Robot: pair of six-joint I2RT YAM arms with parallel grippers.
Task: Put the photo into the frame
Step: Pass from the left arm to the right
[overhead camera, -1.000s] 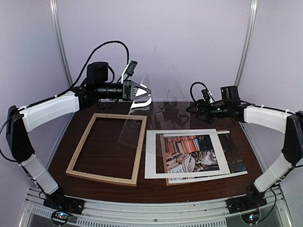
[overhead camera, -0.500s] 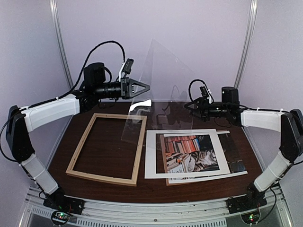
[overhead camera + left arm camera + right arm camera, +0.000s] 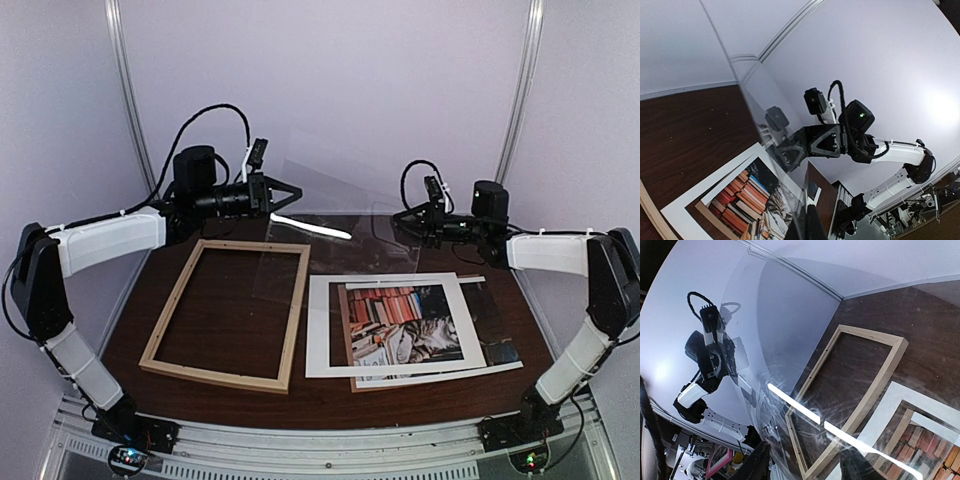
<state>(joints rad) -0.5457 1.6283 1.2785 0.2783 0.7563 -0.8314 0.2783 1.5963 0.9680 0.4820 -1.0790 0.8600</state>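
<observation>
The pale wood frame [image 3: 172, 305] lies flat at the table's left, seen in the right wrist view through the sheet as the frame [image 3: 870, 335]. Right of it lies the photo [image 3: 405, 322], picture side up, books and cat showing; the left wrist view has the photo [image 3: 740, 200] too. A clear sheet [image 3: 330, 205] hangs tilted over the back of the table. My left gripper [image 3: 290, 192] is shut on its left edge, the fingers [image 3: 812, 227] pinched together. My right gripper [image 3: 402, 218] straddles the sheet's right edge, its fingers [image 3: 757, 462] standing well apart.
A brown backing board [image 3: 348, 362] peeks out under the photo, and a glossy dark sheet [image 3: 497, 335] sticks out at its right. Metal posts [image 3: 125, 90] and pale walls close in the back and sides.
The clear sheet has turned so that its top edge is nearer level. My left gripper drew back and left with it. My right gripper's jaws have narrowed around its edge.
</observation>
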